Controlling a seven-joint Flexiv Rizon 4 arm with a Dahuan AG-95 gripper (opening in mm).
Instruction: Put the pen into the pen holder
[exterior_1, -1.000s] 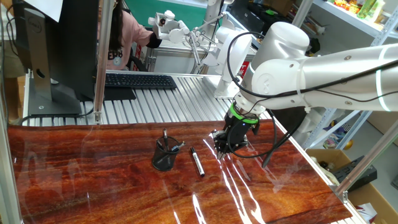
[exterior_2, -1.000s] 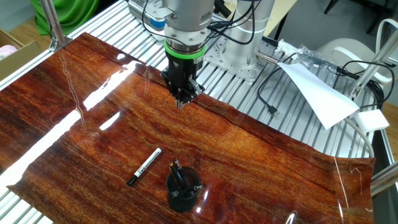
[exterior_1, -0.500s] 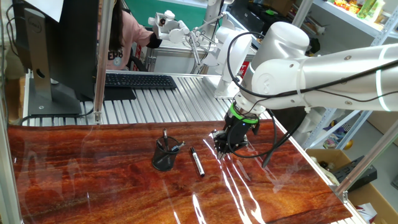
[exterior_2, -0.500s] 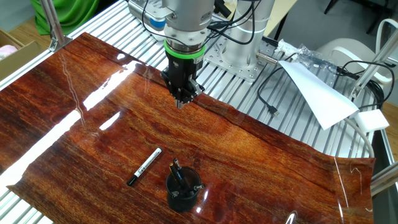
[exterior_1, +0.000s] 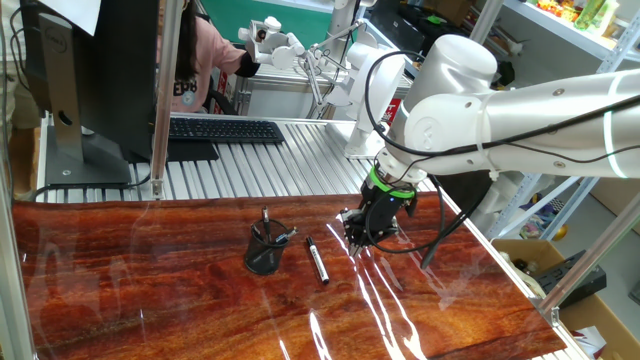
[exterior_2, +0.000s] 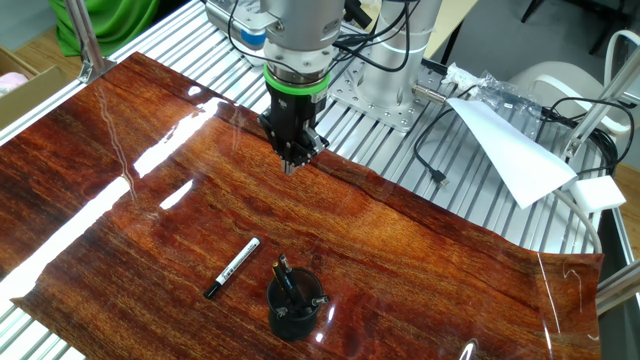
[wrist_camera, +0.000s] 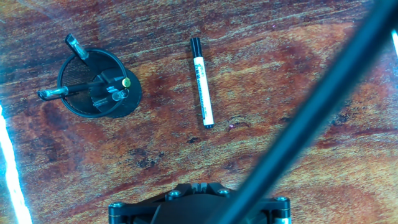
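Near the frame's centre, the pen (exterior_1: 317, 260) lies flat just right of the pen holder (exterior_1: 264, 250); further right, the gripper (exterior_1: 354, 243) hangs closed, empty.

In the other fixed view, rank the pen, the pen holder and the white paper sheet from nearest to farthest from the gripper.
1. Pen: lying flat on the wood, below and slightly left of the shut gripper.
2. Pen holder: standing on the wood further down, just right of the pen.
3. Paper sheet: off the wood, far to the right on the metal slats.
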